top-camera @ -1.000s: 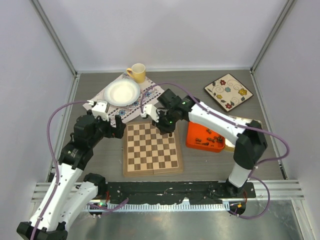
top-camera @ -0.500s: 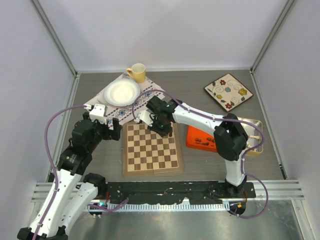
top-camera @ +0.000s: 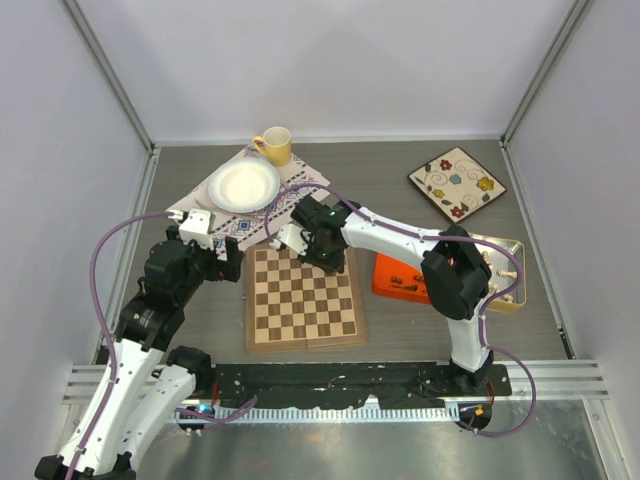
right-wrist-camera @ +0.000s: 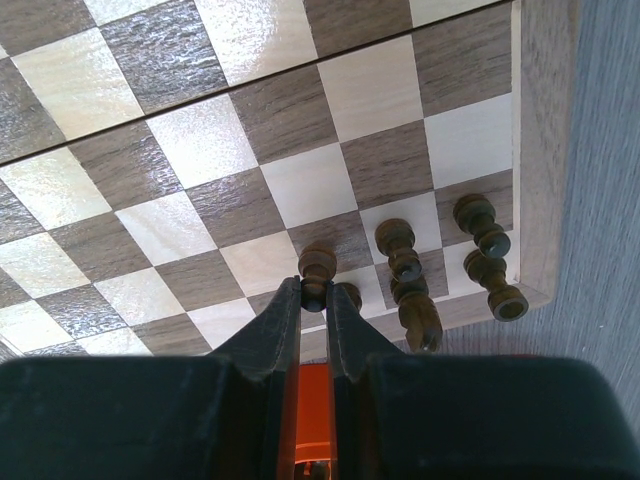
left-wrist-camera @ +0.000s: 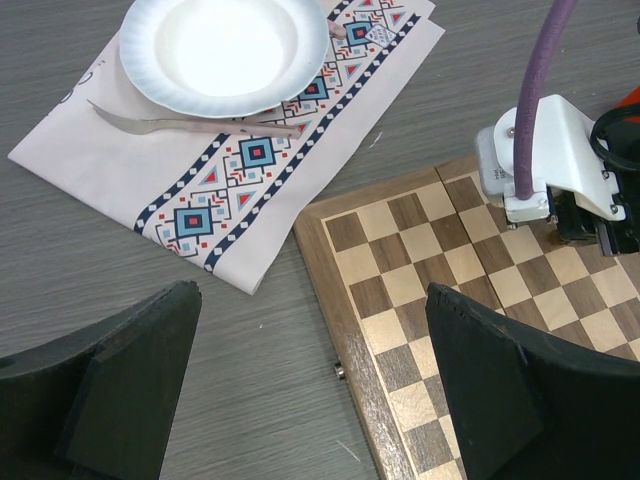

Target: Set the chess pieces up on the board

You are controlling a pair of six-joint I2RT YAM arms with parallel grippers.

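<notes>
Table (top-camera: 410,325): grey wood-grain top that carries every item below.

Board (top-camera: 305,300): chequered, with a pale border and a fold seam. It lies flat in front of and between the two arms.

Patterned cloth (top-camera: 262,217): spread beyond the board's far left corner.

White plate (top-camera: 243,185): on the cloth, with a knife (left-wrist-camera: 190,122) lying against its near rim.

Floral plate (top-camera: 457,182): far right, well apart from the board.

Orange tray (top-camera: 392,270): just right of the board, with dark chessmen lying in it.

Yellow mug (top-camera: 274,146): at the cloth's far edge.

Left gripper (left-wrist-camera: 310,300): fingers spread wide with nothing between them, hovering over the board's far left corner and the bare table beside it.

Right gripper (right-wrist-camera: 312,290): over the board's far right corner, with the jaws drawn almost together and pinching a held dark piece (right-wrist-camera: 317,264). The head of the piece shows just past the fingertips, above a square near the border.

Standing dark pieces (right-wrist-camera: 400,250): a small cluster on the corner squares. They are just right of the pinched piece and apart from the fingers.
</notes>
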